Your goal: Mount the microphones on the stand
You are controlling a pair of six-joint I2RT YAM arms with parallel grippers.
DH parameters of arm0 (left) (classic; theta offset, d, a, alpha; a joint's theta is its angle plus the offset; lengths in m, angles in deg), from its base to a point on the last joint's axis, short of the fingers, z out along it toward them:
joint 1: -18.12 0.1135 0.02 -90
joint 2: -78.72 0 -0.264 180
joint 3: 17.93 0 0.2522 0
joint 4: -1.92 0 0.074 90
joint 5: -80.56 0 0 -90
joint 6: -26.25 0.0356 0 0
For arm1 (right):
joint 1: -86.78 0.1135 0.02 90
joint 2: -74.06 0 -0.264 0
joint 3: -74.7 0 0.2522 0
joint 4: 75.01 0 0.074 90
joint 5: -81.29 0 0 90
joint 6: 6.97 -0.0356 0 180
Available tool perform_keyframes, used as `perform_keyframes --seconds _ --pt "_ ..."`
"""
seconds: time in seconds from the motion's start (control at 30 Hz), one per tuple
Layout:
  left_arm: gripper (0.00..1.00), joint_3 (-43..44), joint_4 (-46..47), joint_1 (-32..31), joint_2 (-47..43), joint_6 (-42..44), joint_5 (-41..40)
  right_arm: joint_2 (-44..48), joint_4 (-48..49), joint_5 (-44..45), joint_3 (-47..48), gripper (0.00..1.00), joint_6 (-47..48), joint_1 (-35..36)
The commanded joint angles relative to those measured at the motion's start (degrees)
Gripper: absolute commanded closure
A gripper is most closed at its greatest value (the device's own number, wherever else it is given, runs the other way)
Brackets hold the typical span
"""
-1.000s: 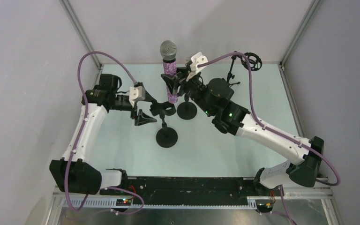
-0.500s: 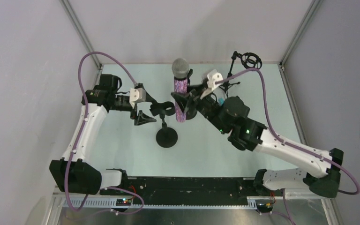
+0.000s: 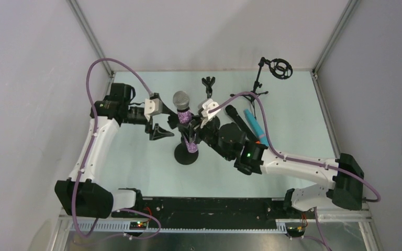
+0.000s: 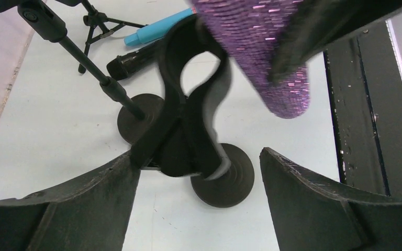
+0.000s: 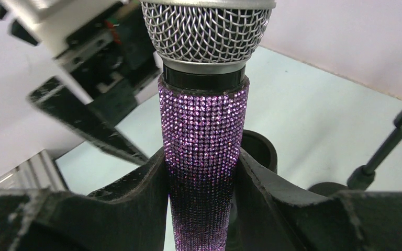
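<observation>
1. The right gripper [image 5: 201, 175] was clamped on the lower body of the purple microphone [image 5: 203, 125]. It held the microphone upright with the mesh head on top, so the narrow tail end pointed down, probably to go into a holder.
2. In the top view that microphone [image 3: 183, 108] hung directly over the near stand [image 3: 186, 155]. The left wrist view showed its tail just beside the stand's clip [image 4: 188, 125] and apparently not yet seated in it.
3. The left gripper [image 4: 199, 157] stood wide, one jaw on each side of the clip with a visible gap. It gripped nothing and seemed placed to steady the clip if the push tilted the stand.
4. The black microphone [image 3: 234, 116] and the teal microphone [image 3: 256, 125] lay side by side on the surface [image 3: 293, 115], right of the stands and untouched. So this looked like the first of three insertions.
5. A second clip stand [image 3: 208, 83] and a tripod stand [image 3: 278, 68] waited farther back.
6. A second before, the right arm had held the microphone higher and farther back, by the second stand. Half a second before, it had swung to the right.
7. Now it had come forward and down onto the near stand, uncovering the two lying microphones. The left arm had barely shifted.
</observation>
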Motion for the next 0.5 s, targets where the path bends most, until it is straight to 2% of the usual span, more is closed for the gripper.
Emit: perform_keyframes --seconds 0.0,0.23,0.47 --pt "0.12 0.84 -0.15 0.34 -2.33 -0.94 0.56 -0.33 8.23 3.19 2.09 1.0 0.57 -3.67" --pt "0.12 1.01 -0.19 0.34 -3.23 -3.05 1.44 0.33 5.55 2.85 2.06 1.0 0.96 -5.24" --pt "0.11 1.01 -0.31 0.4 -3.18 -2.96 0.18 2.33 4.34 3.68 0.19 1.0 1.4 -2.42"
